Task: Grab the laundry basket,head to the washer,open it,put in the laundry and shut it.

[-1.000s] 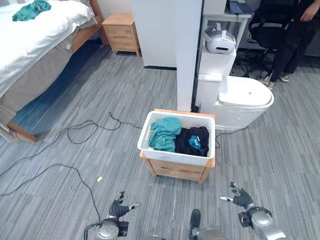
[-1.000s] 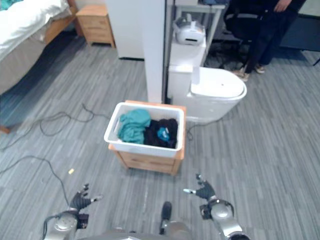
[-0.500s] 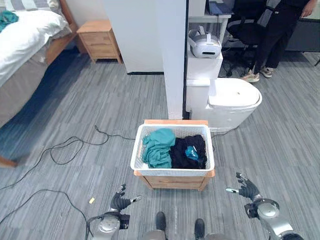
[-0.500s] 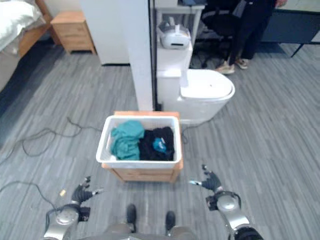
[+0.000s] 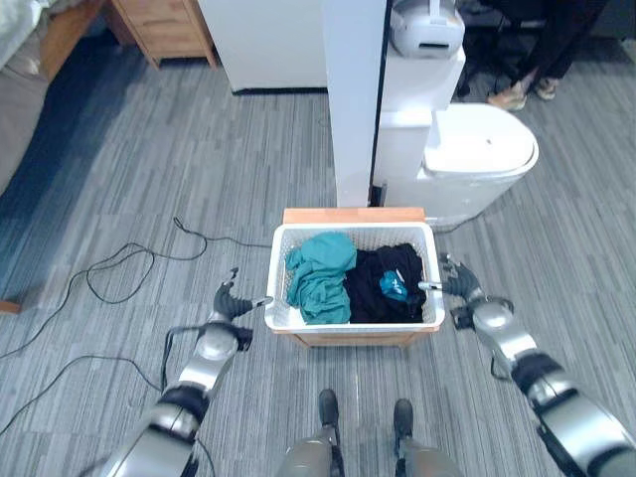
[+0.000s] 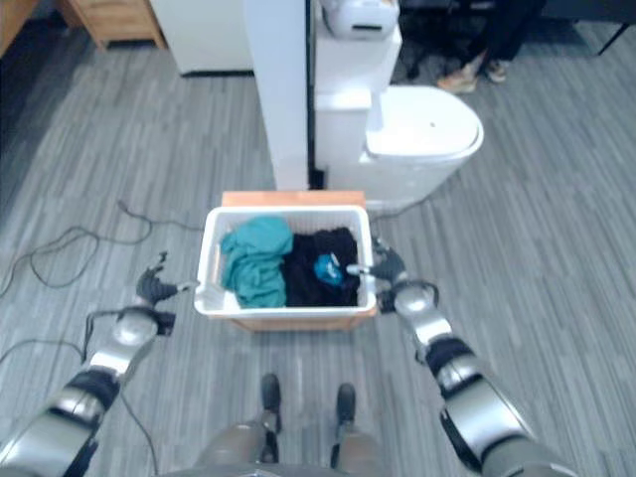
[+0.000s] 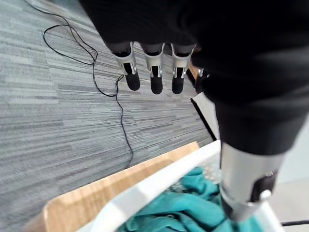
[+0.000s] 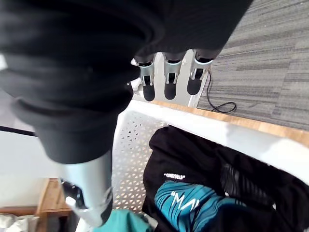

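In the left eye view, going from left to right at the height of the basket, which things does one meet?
Black floor cable → left hand → teal garment → black garment → right hand; both garments lie in the white laundry basket.

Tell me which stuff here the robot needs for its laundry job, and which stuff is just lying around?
For the job:
- white laundry basket
- teal garment and black clothes inside it
- left robot hand and right robot hand, open at the basket's two sides

Just lying about:
- wooden nightstand under the basket
- toilet
- black cable on the floor
- white headset
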You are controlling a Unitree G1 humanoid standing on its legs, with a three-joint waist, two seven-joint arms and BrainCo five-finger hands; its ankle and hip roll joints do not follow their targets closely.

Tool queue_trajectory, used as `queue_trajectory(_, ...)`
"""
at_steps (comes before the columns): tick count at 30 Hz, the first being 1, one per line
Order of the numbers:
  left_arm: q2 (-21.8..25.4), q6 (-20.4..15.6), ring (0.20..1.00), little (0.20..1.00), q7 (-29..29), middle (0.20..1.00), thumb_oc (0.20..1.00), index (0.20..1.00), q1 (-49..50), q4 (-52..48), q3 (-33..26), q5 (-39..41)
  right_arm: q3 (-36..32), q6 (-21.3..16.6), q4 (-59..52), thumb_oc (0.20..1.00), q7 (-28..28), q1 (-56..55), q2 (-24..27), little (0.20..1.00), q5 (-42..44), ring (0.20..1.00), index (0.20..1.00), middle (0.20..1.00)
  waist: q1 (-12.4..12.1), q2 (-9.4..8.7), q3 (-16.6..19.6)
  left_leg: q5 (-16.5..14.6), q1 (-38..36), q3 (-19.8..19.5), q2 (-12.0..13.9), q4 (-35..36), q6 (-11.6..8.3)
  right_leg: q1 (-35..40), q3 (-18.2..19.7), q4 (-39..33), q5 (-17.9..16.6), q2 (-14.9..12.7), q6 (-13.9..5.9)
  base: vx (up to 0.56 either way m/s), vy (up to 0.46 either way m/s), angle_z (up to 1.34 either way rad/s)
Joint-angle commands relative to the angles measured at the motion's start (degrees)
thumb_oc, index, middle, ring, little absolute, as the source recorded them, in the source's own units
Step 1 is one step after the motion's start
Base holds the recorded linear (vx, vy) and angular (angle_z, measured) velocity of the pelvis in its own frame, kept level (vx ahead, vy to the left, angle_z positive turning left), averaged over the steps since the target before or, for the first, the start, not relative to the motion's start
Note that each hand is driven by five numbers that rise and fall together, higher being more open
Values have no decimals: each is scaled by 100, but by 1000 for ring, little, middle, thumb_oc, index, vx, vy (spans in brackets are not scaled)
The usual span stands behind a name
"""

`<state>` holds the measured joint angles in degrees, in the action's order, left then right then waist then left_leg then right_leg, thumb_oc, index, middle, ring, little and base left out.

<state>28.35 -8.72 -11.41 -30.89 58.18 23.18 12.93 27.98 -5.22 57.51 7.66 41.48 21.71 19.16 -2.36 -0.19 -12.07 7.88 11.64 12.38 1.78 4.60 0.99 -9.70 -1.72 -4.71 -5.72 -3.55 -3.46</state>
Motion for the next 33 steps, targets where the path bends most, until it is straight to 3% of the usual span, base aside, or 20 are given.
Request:
queue_trajectory(1, 194, -134, 1000, 1000, -249, 1000, 1000, 1000, -759, 398, 48, 165, 50, -96, 351, 1000, 238, 672, -40, 1000, 448, 1000, 1000, 1000, -99, -256, -339, -419, -42, -271, -15, -126, -253, 4, -12, 476, 418, -290, -388, -44, -7, -15)
queue_trajectory(6, -241, -44, 1000, 1000, -204, 1000, 1000, 1000, -1235, 1065, 481, 161, 107, -64, 1105, 1000, 342, 1230, -389, 1000, 799, 1000, 1000, 1000, -88, -249, -542, -248, 154, -313, 35, -20, -292, -248, 4, 508, 354, -230, -384, -16, -9, -6)
queue_trajectory(12, -729, -20, 1000, 1000, -146, 1000, 1000, 1000, -725, 1063, 533, 63, 79, -123, 1050, 1000, 319, 774, -616, 1000, 945, 1000, 1000, 1000, -47, -259, -600, -196, 208, -356, 69, 40, -323, -327, 22, 505, 347, -178, -363, 4, -27, 1)
queue_trajectory(13, -793, -28, 821, 821, -125, 821, 821, 821, -572, 962, 525, 55, 77, -142, 956, 200, 281, 639, -646, 200, 1002, 200, 200, 200, -39, -262, -595, -206, 188, -350, 78, 40, -325, -319, 22, 507, 359, -170, -357, -3, -41, 5)
queue_trajectory(14, -841, -48, 200, 200, -119, 200, 200, 200, -392, 801, 503, 50, 78, -184, 825, 200, 252, 477, -655, 200, 1034, 200, 200, 200, -34, -257, -590, -215, 164, -355, 83, 40, -324, -299, 26, 506, 376, -164, -350, -4, -49, 6)
queue_trajectory(22, -858, -211, 200, 200, -83, 200, 200, 200, 956, -1158, 19, 215, -102, -470, -1222, 200, 75, -1000, -569, 200, 1113, 200, 200, 200, 27, -239, -477, -297, -159, -282, 141, 40, -358, -22, 0, 403, 435, -120, -284, -9, -86, -2)
queue_trajectory(28, -587, -264, 200, 200, 287, 200, 200, 200, 2343, -3597, -600, 409, -868, -687, -3872, 200, -4, -2907, 87, 200, -4, 200, 200, 200, 249, -253, -202, -406, -650, -243, 373, -129, -455, 538, 41, 395, 744, 90, -109, -6, -180, -4)
queue_trajectory(33, -567, -230, 200, 200, 489, 200, 200, 200, 2790, -4196, -626, 464, -1129, -717, -4681, 200, -126, -3549, 294, 200, -400, 200, 200, 200, 394, -351, -83, -636, -756, -379, 394, -574, -441, 705, 251, 459, 794, 194, -34, -9, -70, -11)
